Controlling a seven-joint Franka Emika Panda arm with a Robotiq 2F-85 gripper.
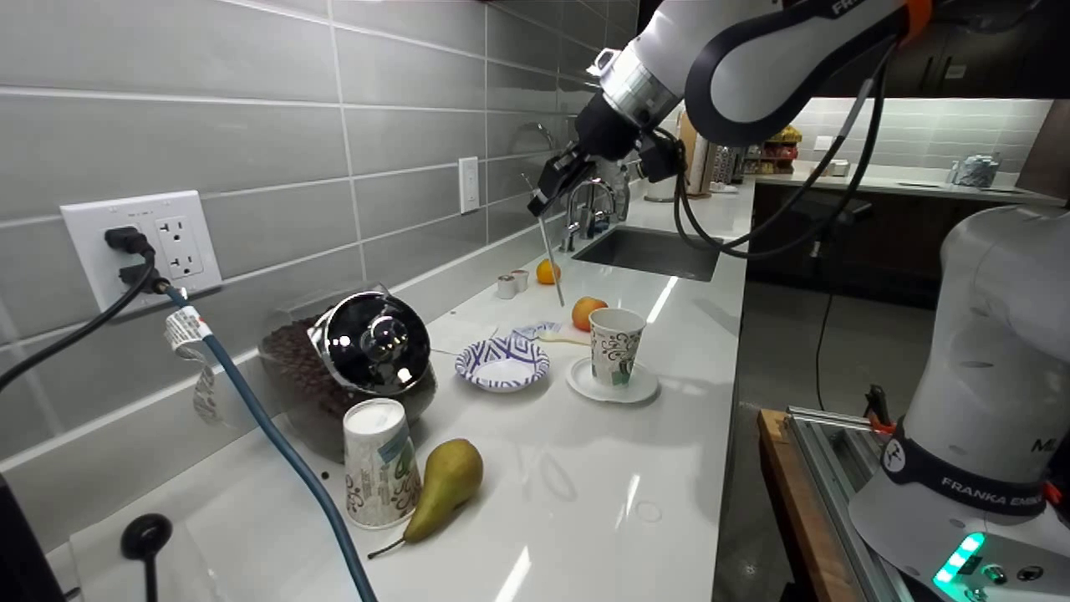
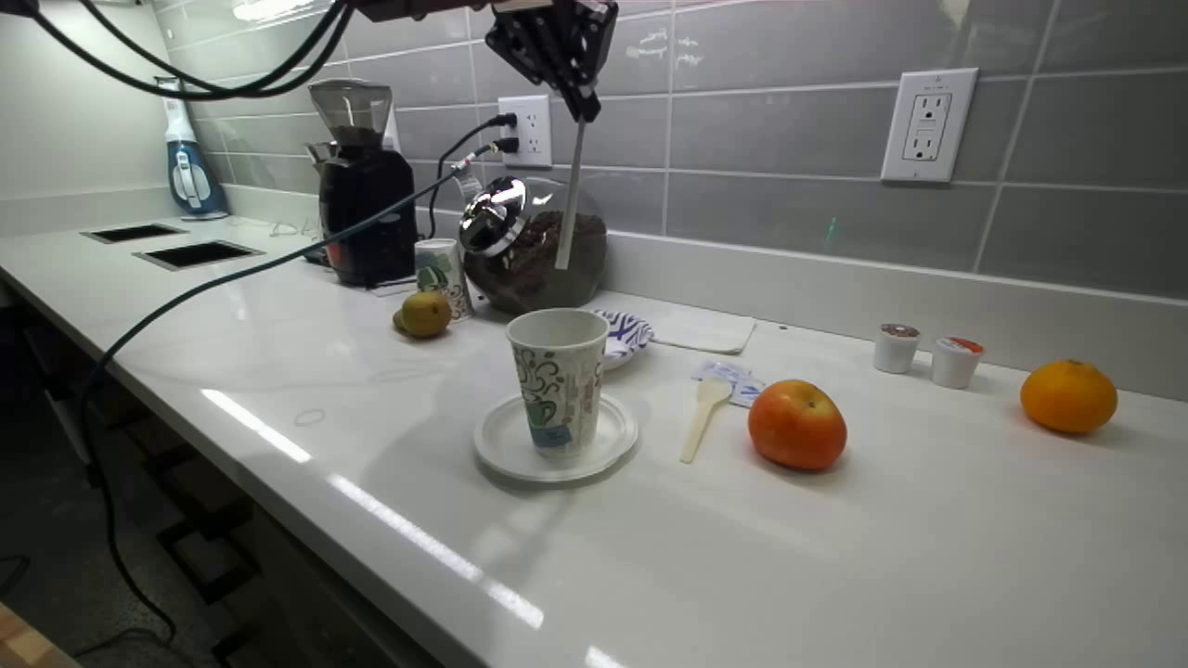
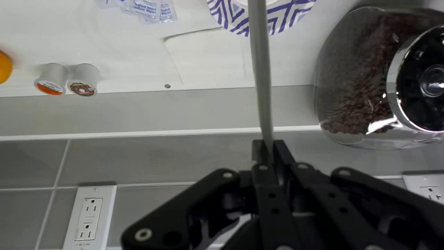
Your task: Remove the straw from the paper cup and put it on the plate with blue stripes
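Note:
My gripper (image 1: 539, 205) is shut on the straw near the straw's upper part; the fingertips also show in an exterior view (image 2: 585, 111) and in the wrist view (image 3: 269, 149). The straw (image 1: 550, 259) is pale and thin and hangs steeply down, slightly tilted, clear of the cup and above the counter; it also shows in an exterior view (image 2: 572, 195) and the wrist view (image 3: 262, 69). The white patterned paper cup (image 1: 614, 347) stands upright on the plain saucer (image 2: 492, 455). The plate with blue stripes (image 1: 481, 359) lies beside it toward the wall; its rim shows in the wrist view (image 3: 225, 15).
A glass jar of dark beans (image 2: 543, 264) leans near the wall beside the striped plate. An upside-down cup (image 1: 380, 468) and a pear (image 1: 451, 481) are nearby. A spoon (image 2: 707, 408), wipe packets (image 3: 149, 8), an apple (image 2: 798, 424), an orange (image 2: 1067, 396) and two pods lie around.

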